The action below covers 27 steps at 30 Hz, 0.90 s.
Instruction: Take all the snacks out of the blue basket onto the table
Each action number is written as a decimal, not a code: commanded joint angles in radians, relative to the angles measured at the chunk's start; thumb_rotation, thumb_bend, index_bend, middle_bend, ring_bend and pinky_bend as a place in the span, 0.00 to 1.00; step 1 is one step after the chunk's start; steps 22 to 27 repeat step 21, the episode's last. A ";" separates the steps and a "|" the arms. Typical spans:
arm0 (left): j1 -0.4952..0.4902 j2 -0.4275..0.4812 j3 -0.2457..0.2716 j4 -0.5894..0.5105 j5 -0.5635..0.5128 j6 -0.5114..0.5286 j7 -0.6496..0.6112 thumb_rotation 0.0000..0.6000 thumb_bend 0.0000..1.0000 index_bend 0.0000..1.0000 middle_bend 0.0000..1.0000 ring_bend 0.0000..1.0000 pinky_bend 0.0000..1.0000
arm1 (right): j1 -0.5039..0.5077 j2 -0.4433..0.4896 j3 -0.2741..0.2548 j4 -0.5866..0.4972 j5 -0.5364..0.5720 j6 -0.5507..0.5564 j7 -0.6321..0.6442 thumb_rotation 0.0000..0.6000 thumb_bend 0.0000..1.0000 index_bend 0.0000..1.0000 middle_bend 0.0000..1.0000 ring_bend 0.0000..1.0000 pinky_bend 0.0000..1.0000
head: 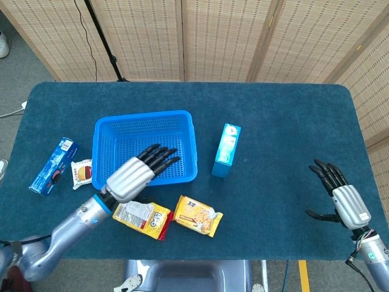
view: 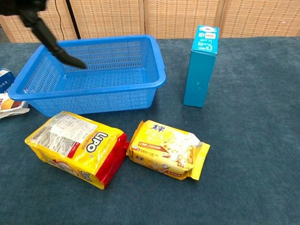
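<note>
1 blue basket (head: 144, 148), 2 yellow snack packs (head: 198, 215) at 6 o'clock, 1 upright teal box (head: 226, 149), 1 blue packet (head: 54, 165), 1 small wrapped snack (head: 81, 173) at 9 o'clock

My left hand (head: 137, 172) hangs raised with its fingers (head: 159, 156) straight and apart, holding nothing, forearm slanting down to the lower left. My right hand (head: 341, 199) is raised at the far right, fingers spread, empty too.
</note>
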 commanded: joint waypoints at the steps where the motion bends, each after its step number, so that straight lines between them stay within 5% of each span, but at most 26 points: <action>1: 0.125 0.077 0.063 -0.005 0.014 0.115 0.007 1.00 0.00 0.00 0.00 0.00 0.00 | -0.002 0.004 -0.001 -0.006 -0.004 0.007 -0.007 1.00 0.00 0.00 0.00 0.00 0.00; 12: 0.410 0.018 0.118 0.159 -0.061 0.436 0.065 1.00 0.00 0.00 0.00 0.00 0.00 | -0.025 0.002 0.034 -0.029 0.076 -0.014 -0.234 1.00 0.00 0.00 0.00 0.00 0.00; 18: 0.491 0.001 0.135 0.231 -0.105 0.453 0.009 1.00 0.00 0.00 0.00 0.00 0.00 | -0.043 0.015 0.054 -0.090 0.122 -0.015 -0.370 1.00 0.00 0.00 0.00 0.00 0.00; 27: 0.509 -0.006 0.138 0.259 -0.107 0.445 -0.001 1.00 0.00 0.00 0.00 0.00 0.00 | -0.051 0.016 0.058 -0.107 0.121 0.000 -0.391 1.00 0.00 0.00 0.00 0.00 0.00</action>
